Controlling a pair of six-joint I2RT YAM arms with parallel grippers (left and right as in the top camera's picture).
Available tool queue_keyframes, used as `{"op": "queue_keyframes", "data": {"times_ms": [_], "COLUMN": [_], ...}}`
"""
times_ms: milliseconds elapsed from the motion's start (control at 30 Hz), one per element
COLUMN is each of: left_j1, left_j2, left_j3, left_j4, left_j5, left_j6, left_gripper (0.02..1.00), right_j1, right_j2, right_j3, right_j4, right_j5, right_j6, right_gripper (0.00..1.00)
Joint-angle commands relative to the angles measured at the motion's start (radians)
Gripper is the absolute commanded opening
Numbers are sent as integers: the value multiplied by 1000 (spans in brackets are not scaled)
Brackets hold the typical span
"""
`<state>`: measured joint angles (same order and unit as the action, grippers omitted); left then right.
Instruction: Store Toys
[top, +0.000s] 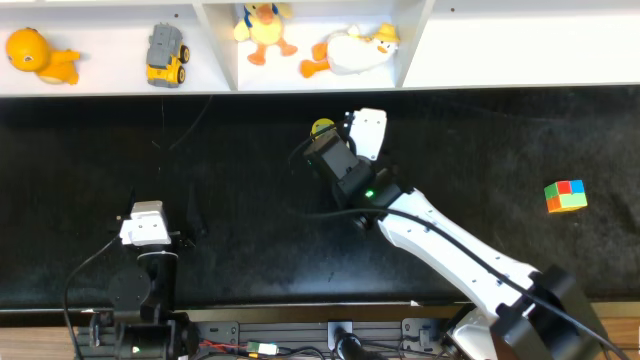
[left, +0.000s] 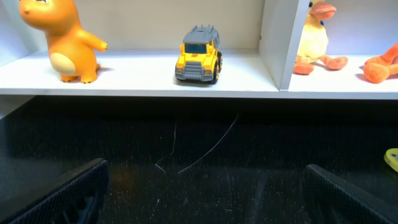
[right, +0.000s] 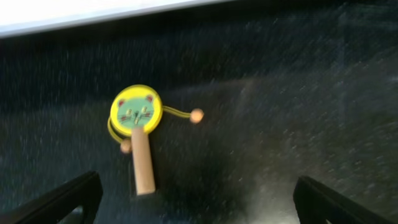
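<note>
A small rattle drum (right: 138, 124) with a yellow rim, a green cat face, a wooden handle and two beads on strings lies flat on the black mat. My right gripper (right: 196, 211) hangs open above and just short of it, with nothing between its fingers (right: 62, 199). From above, the right gripper (top: 335, 145) sits mid-table with the drum (top: 322, 127) peeking out just beyond it, near the shelf. A multicoloured cube (top: 565, 196) rests on the mat at the far right. My left gripper (top: 148, 225) stays open and empty near its base, facing the shelf (left: 143, 81).
The white shelf (top: 300, 82) runs along the back, split by dividers. It holds an orange figure (top: 40, 55), a yellow truck (top: 167, 55), an upright duck plush (top: 265, 30) and a lying white duck plush (top: 350, 50). The rightmost compartment (top: 530, 40) has free room.
</note>
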<state>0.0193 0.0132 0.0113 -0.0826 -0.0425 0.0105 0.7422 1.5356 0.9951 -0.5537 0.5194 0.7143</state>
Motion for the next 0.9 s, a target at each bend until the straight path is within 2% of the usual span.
{"op": "queue_keyframes", "data": {"times_ms": [33, 233, 433, 900], "left_j1": [-4, -4, -4, -4], "left_j2": [-11, -11, -11, -11], "left_j3": [-3, -3, -3, -3], "left_j4": [2, 2, 2, 2], "left_j5": [-12, -12, -12, -12], "left_j6": [19, 19, 19, 19], "left_gripper": [998, 998, 998, 998], "right_j1": [6, 6, 5, -11], "right_j2": [42, 112, 201, 304], "right_j3": [32, 69, 137, 203], "right_j4": [5, 1, 0, -51], "right_j5": [-72, -161, -243, -237], "right_j6": [-4, -6, -72, -71], "right_gripper": [996, 996, 996, 998]}}
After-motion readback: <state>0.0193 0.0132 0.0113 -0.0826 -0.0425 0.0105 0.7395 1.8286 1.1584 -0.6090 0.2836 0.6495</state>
